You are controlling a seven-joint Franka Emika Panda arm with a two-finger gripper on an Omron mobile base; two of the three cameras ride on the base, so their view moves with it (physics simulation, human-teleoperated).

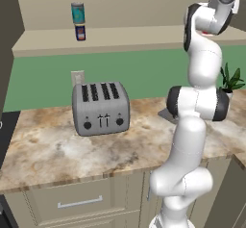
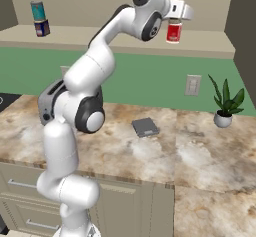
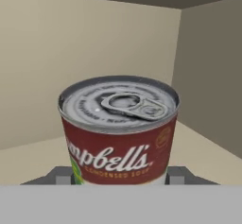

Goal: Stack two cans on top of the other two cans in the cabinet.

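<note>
On the left of the cabinet's pale shelf [image 1: 144,37] [image 2: 210,41], a teal-blue can [image 1: 78,13] [image 2: 38,11] stands on top of a short dark blue can [image 1: 80,32] [image 2: 42,28]. Far to the right, my gripper [image 3: 118,176] [image 2: 174,23] reaches into the cabinet and is shut on a red can [image 3: 118,138] [image 2: 173,33] with a silvery top and white lettering. This can is upright, with one fingertip [image 3: 61,176] on each side of it. Its base is hidden, so I cannot tell whether it rests on the shelf.
The cabinet's right wall [image 3: 208,76] is close beyond the held can. On the marble counter below stand a grey toaster [image 1: 101,107], a small dark flat pad [image 2: 145,127] and a potted plant [image 2: 225,103]. A drawer with a metal handle [image 1: 79,203] is under the counter.
</note>
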